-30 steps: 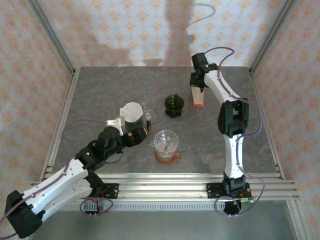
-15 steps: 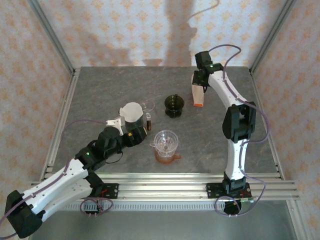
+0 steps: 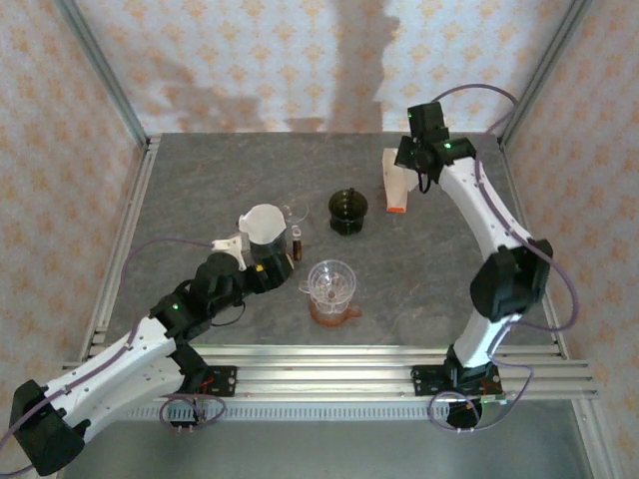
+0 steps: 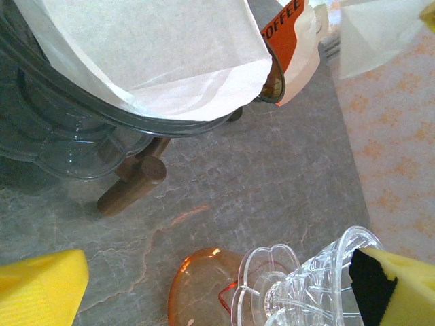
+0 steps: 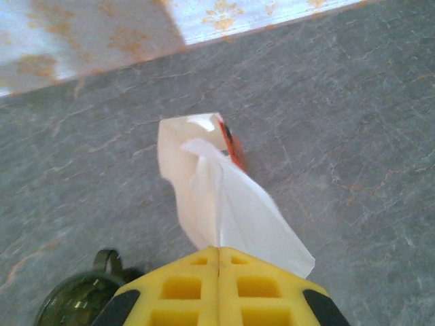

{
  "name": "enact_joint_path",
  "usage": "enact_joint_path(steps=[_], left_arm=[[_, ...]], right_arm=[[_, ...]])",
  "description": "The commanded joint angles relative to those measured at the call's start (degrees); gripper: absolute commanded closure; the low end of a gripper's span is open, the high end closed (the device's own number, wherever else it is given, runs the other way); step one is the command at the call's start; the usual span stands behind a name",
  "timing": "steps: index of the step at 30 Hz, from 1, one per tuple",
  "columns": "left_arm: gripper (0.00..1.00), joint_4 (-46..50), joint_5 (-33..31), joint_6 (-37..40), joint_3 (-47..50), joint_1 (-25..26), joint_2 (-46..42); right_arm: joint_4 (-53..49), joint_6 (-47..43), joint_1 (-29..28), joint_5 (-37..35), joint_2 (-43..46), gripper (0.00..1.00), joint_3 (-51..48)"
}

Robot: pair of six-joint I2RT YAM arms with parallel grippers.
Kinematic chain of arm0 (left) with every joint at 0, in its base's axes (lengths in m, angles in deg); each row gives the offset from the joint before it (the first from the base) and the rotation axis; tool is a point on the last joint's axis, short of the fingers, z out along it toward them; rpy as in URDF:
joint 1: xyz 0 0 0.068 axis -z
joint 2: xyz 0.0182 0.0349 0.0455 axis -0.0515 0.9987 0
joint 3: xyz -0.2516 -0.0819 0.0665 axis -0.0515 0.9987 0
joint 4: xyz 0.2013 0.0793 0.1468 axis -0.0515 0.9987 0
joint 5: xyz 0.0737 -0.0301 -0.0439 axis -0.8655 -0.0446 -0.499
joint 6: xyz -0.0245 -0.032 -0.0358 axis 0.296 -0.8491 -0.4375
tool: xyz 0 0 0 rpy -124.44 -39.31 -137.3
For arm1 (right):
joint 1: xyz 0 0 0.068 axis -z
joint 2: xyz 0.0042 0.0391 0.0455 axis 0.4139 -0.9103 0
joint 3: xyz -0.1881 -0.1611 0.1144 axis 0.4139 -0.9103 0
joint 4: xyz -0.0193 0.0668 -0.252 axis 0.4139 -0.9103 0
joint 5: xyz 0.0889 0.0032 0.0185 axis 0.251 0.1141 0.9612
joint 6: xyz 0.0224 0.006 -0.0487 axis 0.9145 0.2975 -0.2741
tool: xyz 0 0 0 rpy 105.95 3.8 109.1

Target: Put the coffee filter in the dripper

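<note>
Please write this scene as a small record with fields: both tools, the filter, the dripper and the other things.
right tool: shut on the filter, at the far side
filter: white paper, free end at the bag's mouth
left tool: open, holding nothing, beside the dripper
dripper: clear glass, upright on an orange glass cup, no filter seen inside
jug: glass, left of the dripper, holds a second filter
cup: dark green, between jug and bag

dripper (image 4: 314,280): cut by bottom edge | green cup (image 5: 71,303): partly cut off
</note>
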Motion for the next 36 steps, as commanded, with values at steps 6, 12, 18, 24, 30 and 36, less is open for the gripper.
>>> enact_joint_path(steps=[6,12,18,24,30,36], left_arm=[[0.0,0.81,1.34,-0.02,-1.52,0.19,-2.19],[0.0,2.79,1.3,-0.17,-1.81,0.19,-4.1],[0.01,5.9,0.86,0.23,-2.39,0.19,-5.15],[0.01,8.24,1.41,1.3,-4.02,0.19,-4.08],[0.01,7.64,2.63,1.59,-4.72,0.18,-2.17],[0.01,7.54,3.43,2.08,-5.39,0.19,-1.35]], right_arm=[[1.16,2.33,-7.7,5.05,18.6,1.0,-14.22],[-4.93,3.03,-14.5,13.71,29.79,1.0,-19.02],[-15.12,4.24,-20.97,20.51,35.41,1.0,-17.34],[-25.87,6.33,-25.55,22.72,35.63,1.0,-13.63],[-28.87,9.58,-29.27,25.48,34.57,1.0,-12.08],[-29.4,10.79,-32.45,26.13,31.55,1.0,-10.56]])
